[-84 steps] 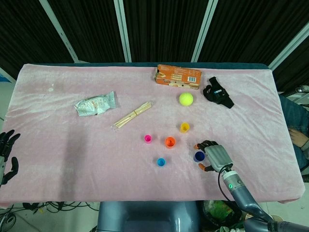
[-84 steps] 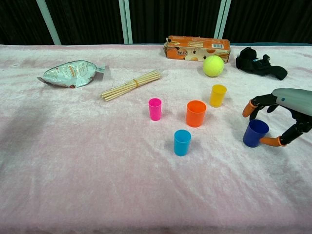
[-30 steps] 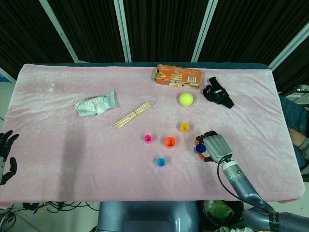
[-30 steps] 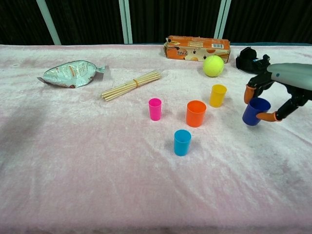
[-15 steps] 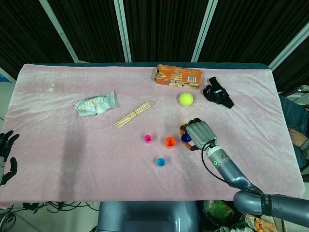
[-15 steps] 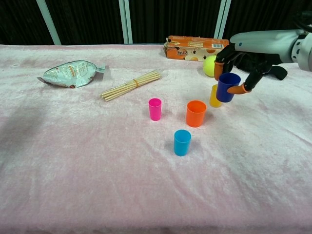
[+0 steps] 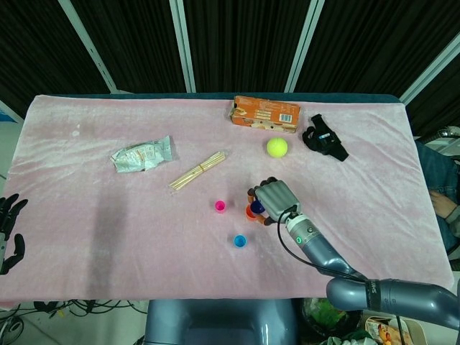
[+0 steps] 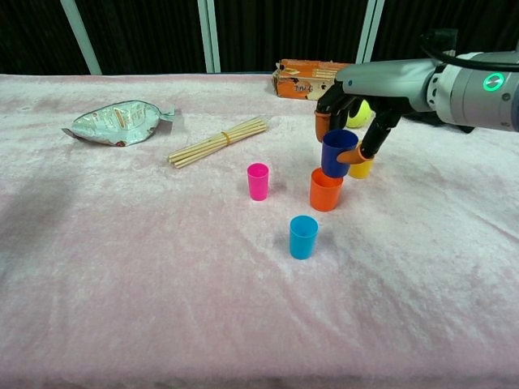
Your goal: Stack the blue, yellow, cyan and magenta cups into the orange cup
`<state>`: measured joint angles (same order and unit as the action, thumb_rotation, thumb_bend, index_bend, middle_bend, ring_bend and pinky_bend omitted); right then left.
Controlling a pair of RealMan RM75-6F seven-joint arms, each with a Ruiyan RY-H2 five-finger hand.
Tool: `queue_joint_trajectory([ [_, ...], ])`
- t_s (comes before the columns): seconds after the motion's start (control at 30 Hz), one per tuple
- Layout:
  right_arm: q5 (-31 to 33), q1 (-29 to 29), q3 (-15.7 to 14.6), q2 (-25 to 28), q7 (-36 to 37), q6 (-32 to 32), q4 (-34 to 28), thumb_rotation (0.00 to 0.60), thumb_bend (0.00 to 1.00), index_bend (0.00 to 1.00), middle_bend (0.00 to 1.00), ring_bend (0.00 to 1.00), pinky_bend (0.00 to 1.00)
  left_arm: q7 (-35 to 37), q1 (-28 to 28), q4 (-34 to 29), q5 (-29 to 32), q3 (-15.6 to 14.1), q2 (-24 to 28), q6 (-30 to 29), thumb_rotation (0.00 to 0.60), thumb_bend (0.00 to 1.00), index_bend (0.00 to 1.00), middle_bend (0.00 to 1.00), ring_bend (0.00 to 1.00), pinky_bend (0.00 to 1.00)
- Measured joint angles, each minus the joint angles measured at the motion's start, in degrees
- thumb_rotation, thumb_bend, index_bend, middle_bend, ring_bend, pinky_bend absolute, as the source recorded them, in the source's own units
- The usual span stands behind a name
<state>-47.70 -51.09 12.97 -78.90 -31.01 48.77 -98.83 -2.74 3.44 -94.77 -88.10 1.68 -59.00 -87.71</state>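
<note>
tabletop [image 8: 122,267] pink plush | blue cup [image 8: 337,152] dark blue | orange cup [image 8: 325,191] | yellow cup [image 8: 362,168] | cyan cup [image 8: 303,237] | magenta cup [image 8: 258,181] | right hand [image 8: 357,105] grey-silver, black fingers, orange tips [image 8: 321,123] | ball [image 7: 277,147] yellow-green | box [image 7: 265,113] orange, white label | sticks [image 8: 217,141] pale tan | packet [image 8: 117,122] silver-green
</note>
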Motion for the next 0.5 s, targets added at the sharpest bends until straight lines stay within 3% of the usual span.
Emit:
queue_joint_trajectory([
  [0.5,0.63,-2.28,-2.13,-2.13,0.88,0.28,2.36,0.600,0.33,0.51,0.49,0.29,0.21,-1.52,-0.01,0.28,0.13,0.01,-0.09,0.02,0.600,0.71,0.09,0.04,0.00,0.01],
])
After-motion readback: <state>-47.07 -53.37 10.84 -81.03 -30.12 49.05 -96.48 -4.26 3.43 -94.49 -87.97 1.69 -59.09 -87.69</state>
